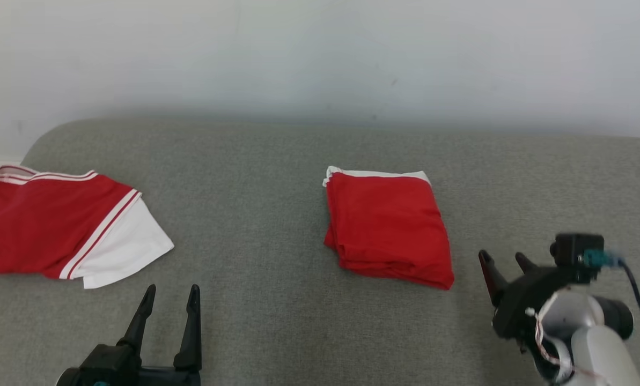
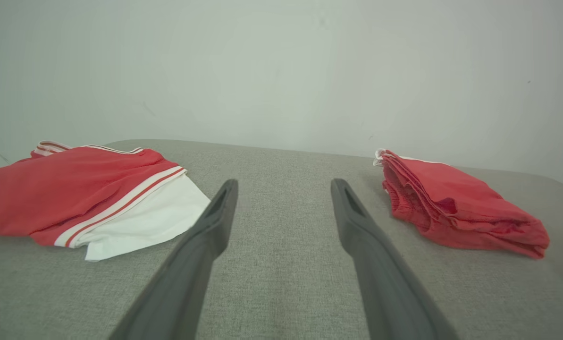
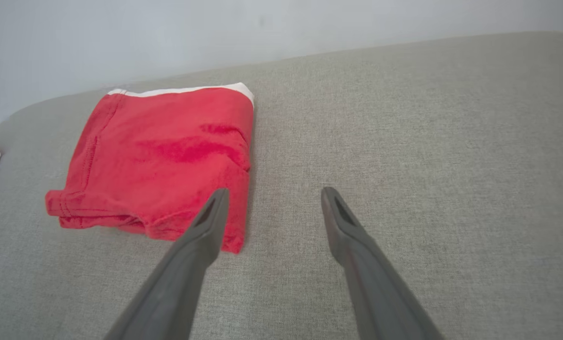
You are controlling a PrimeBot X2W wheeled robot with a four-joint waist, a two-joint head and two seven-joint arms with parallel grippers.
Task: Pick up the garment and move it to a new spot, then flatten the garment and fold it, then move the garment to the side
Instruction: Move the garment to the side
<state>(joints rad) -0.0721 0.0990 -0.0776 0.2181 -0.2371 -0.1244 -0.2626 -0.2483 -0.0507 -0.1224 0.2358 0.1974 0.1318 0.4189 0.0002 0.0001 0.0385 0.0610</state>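
Jersey sits at 9 o'clock in the head view, loosely laid on the grey cushion and running off the left edge. It's red-bodied, with the white sleeve and red-white striped trim on the side facing centre. It lies flat enough, with some rumpling along the near hem. Nothing is touching it. Left gripper is at 7 o'clock, just near-side of the sleeve, fingers spread wide, holding nothing. In its wrist view the sleeve corner lies just left of the left finger, apart from it. A second, plain red garment is folded into a neat block near centre, at about 3 o'clock from the jersey and well apart, with a white edge on its far side. Right gripper is at 4 o'clock, beside that block's near right corner, jaws fully apart and empty. Pale wall is behind at 12.
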